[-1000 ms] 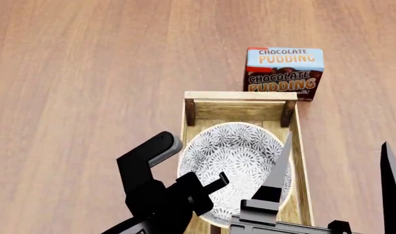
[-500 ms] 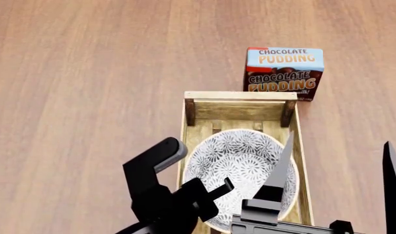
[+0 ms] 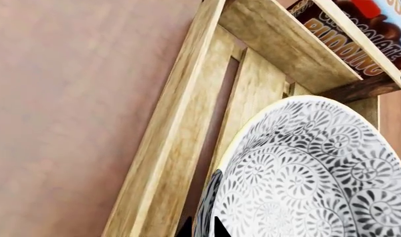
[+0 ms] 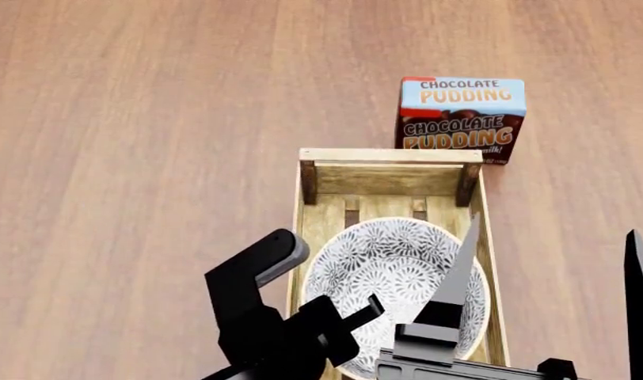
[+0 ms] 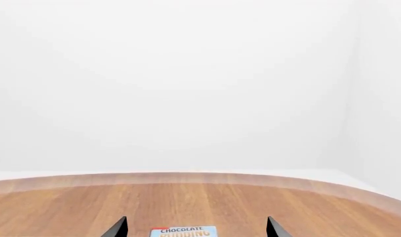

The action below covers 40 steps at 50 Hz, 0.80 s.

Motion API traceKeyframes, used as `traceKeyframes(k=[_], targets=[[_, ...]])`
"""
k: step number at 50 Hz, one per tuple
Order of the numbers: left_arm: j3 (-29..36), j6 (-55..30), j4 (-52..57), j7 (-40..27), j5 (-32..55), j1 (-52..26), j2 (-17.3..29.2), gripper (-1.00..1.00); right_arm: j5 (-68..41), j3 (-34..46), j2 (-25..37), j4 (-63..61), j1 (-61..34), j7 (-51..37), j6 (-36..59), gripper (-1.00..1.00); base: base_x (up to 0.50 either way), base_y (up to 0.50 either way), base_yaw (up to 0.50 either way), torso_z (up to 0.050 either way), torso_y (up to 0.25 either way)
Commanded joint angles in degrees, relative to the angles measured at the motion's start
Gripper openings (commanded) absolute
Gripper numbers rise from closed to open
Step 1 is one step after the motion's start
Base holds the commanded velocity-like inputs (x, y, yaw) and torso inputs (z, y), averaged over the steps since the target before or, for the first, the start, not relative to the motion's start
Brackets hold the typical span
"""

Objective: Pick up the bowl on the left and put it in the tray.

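The grey-blue floral bowl [image 4: 401, 273] lies between the side walls of the light-wood tray [image 4: 390, 156], towards its near end. My left gripper [image 4: 355, 313] is shut on the bowl's near-left rim. In the left wrist view its two dark fingertips straddle that rim, so the left gripper [image 3: 202, 228] has the bowl [image 3: 306, 177] above the tray's slats [image 3: 253, 94]. I cannot tell whether the bowl rests on the slats. My right gripper [image 4: 551, 229] hangs open and empty above the tray's right side; the right wrist view shows the right gripper [image 5: 196, 228] pointing out over the table.
A chocolate pudding box [image 4: 461, 117] stands just beyond the tray's far right corner and also shows as the pudding box [image 5: 184, 231] in the right wrist view. Wooden tabletop [image 4: 142, 158] spreads to the left and far side.
The bowl has shifted towards me and sunk lower in the tray, uncovering more slats at the far end. My left gripper moved with it. The right gripper stayed put.
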<state>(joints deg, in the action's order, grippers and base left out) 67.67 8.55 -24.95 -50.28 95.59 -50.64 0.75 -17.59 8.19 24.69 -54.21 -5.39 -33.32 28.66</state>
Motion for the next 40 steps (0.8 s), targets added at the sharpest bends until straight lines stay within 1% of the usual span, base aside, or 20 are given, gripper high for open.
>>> traceKeyframes(k=[1,16,17,40], targets=[[1.5,1.6,-0.3,0.8,1.1,-0.5,-0.1,-1.00,-0.3,0.1,0.3,-0.1,0.0,-0.3,-0.2,1.00,0.00,0.00,0.00,0.000,0.000],[3.6,2.8,-1.2,2.3,3.5,-1.2,-0.2,-1.00,-0.8,0.3,0.7,-0.1,-0.3,-0.9,-0.1,1.00,0.00,0.00,0.00,0.000,0.000],[3.7,2.8,-1.0,2.5,3.8,-1.2,-0.1,1.00,-0.8,0.3,0.7,-0.1,-0.3,-0.9,-0.1,1.00,0.00,0.00,0.00,0.000,0.000],[5.5,4.1,0.0,2.2,5.1,-1.7,0.2,1.00,-1.6,0.3,1.6,-0.8,-0.4,-1.8,-0.2,1.00,0.00,0.00,0.00,0.000,0.000]])
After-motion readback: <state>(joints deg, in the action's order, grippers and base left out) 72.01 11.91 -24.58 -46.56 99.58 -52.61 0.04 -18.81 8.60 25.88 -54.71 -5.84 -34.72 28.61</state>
